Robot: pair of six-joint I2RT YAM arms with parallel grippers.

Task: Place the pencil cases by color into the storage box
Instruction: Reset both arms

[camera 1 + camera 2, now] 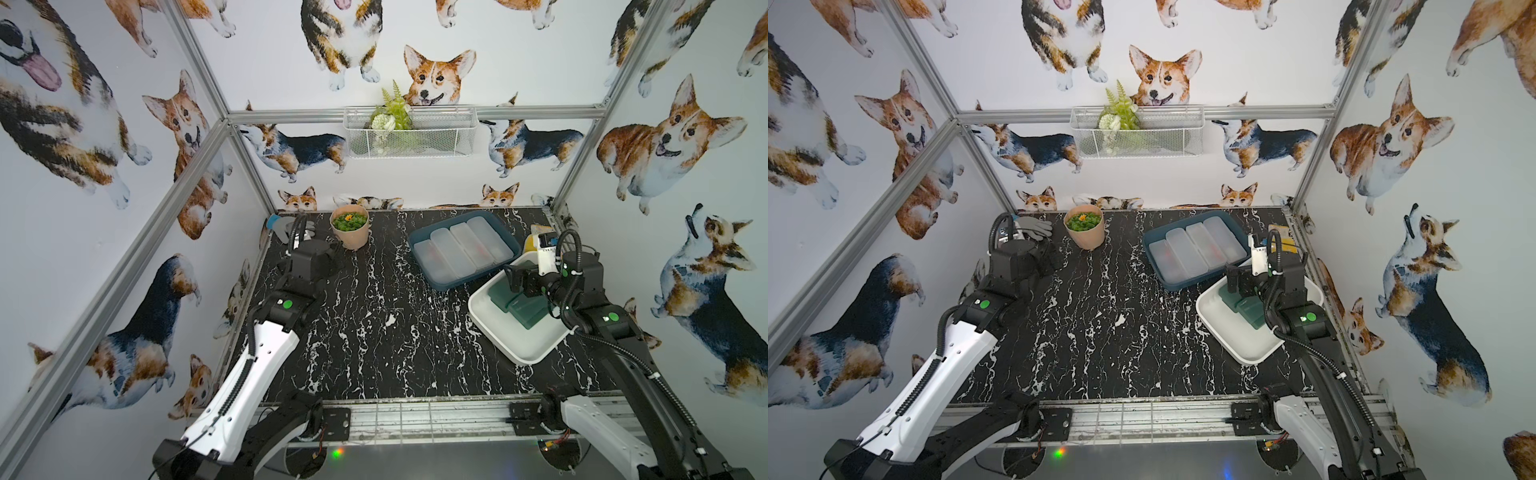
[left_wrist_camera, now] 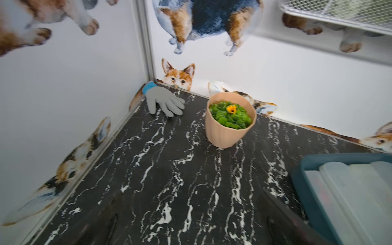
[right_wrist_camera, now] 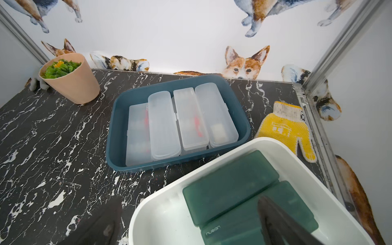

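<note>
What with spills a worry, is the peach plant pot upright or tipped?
Upright: the peach plant pot stands on its base on the marble table, rim uppermost, greenery inside.

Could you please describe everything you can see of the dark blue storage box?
The dark blue storage box is a shallow rectangular bin of opaque plastic with rounded corners. It sits flat, askew, on the black marbled table, close beside the white bin. Frosted white pencil cases lie side by side inside.

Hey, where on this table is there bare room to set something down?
Widest bare patch: the middle and near side of the marble table, bordered by the left arm, peach pot, blue tray and white tray. Crowded: the far right corner, where those trays and the yellow glove sit close.
</note>
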